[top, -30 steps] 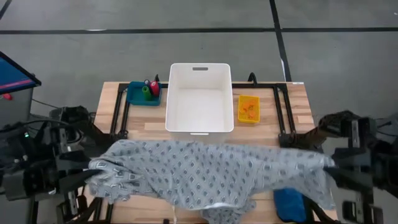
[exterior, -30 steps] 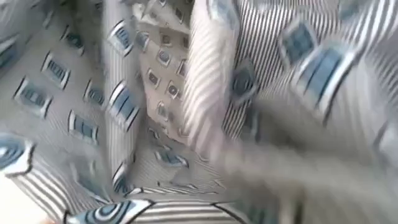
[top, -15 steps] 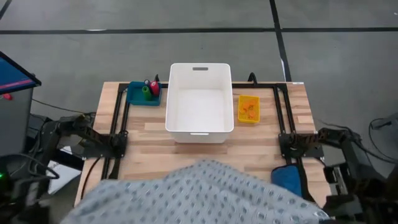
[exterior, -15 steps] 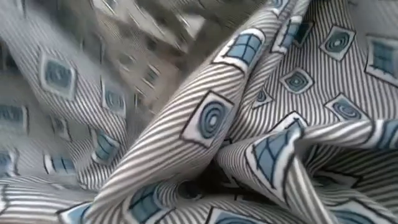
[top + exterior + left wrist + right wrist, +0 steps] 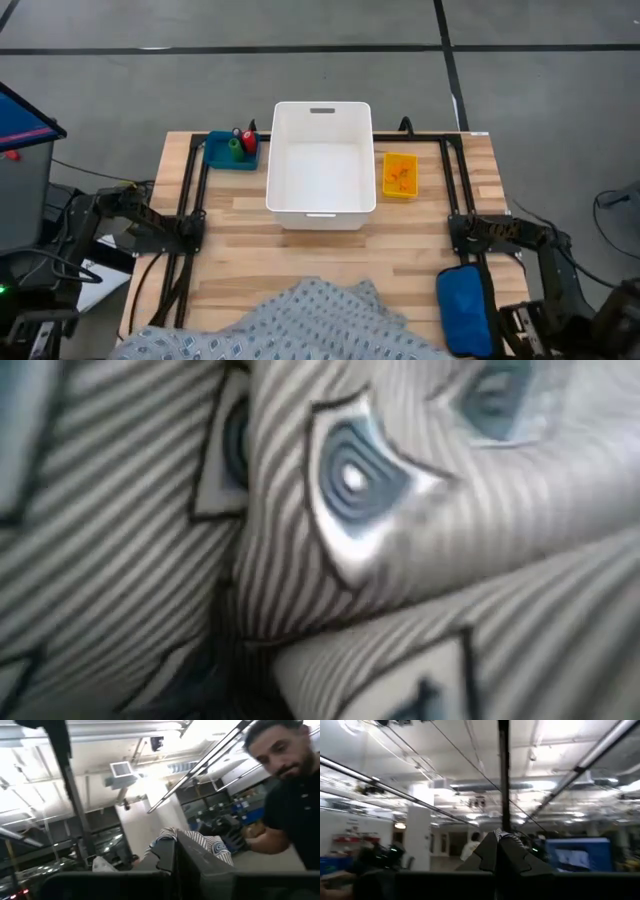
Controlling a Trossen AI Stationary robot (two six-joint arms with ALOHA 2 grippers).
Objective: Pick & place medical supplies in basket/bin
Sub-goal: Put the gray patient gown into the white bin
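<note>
Gown [image 5: 300, 325]: bunched at table [image 5: 330, 255] near edge, covering low camera | Bin [image 5: 321, 160]: centre-rear | Left gripper [image 5: 172, 851]: jaws closed, pinching gown fabric, raised | Right gripper [image 5: 501, 845]: jaws closed, pinching gown fabric, raised

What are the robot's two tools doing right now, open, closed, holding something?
Left tool: closed on the patterned gown.
Right tool: closed on the same gown, a bit of striped cloth pinched at its tips.
</note>
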